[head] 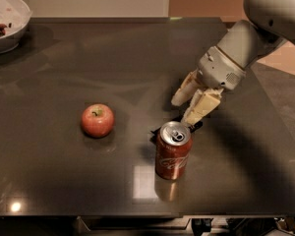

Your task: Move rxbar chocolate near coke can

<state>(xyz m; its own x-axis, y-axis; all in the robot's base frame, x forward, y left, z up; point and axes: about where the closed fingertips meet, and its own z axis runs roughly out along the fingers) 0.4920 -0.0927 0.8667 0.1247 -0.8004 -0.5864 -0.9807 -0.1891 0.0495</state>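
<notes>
A dark, glossy worktop [64, 73] seen from above. Towards the near middle stands the coke can [173, 151], upright, silver top showing. The rxbar chocolate [154, 132] lies flat just behind it on the far side, mostly hidden by the can, with black ends poking out left and right. The task's goal looks essentially met.

The gripper [184, 111] reaches in from the right on a pale arm and hovers just beyond the can. Its jaws are parted and seem to clamp nothing, though the nearer fingertip sits right at the bar's right end (touching or just above it, I cannot tell).

The main risk is probably the exit. If that fingertip catches the wrapper as the arm lifts, it could drag the bar away or flick it into the can. A low or sideways pull-out might clip the can's rim and topple it, since a tall can tips easily. A straight rise looks safest.

A red apple [97, 120] sits well to the left, and a white bowl [23, 14] in the far left corner, both out of the way.
</notes>
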